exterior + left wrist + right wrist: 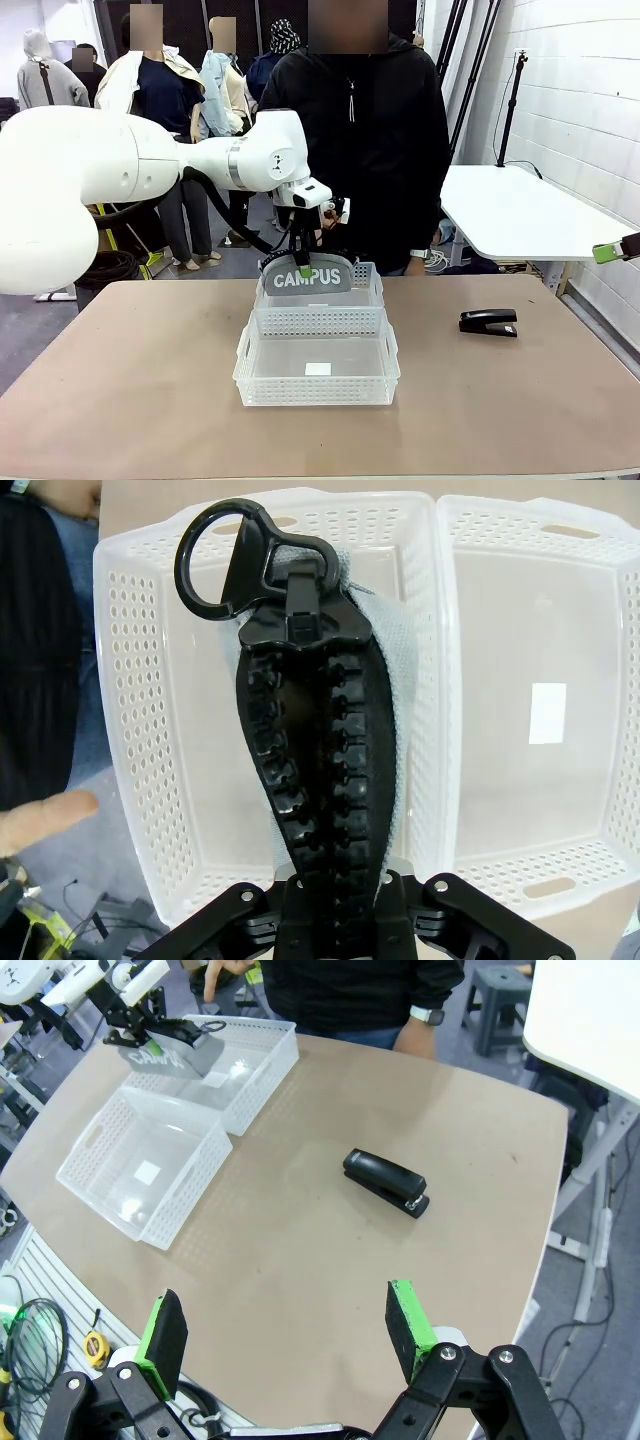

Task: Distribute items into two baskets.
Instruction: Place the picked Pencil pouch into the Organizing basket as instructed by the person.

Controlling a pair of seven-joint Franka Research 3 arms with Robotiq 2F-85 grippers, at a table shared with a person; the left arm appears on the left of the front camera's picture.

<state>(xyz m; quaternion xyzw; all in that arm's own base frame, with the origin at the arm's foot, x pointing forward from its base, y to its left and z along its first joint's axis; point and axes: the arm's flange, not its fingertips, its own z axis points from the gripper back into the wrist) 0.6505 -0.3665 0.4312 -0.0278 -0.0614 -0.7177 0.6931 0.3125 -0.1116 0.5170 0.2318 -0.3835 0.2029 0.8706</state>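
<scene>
My front camera sits well above the near edge of the tabletop [130, 380] and looks down across it to the person [370, 130] at the far edge, taking in the whole top from middle range. My left wrist camera looks steeply down from very close, along the hanging grey fabric piece [393, 710] into the two baskets [110, 680]. My right wrist camera hangs high off the right edge, looking down and back across the stapler [386, 1182]. All three views share the baskets.

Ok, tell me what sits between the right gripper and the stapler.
Nothing visible. Only bare tabletop lies between the open right gripper and the stapler; the two baskets stand off to one side.
</scene>
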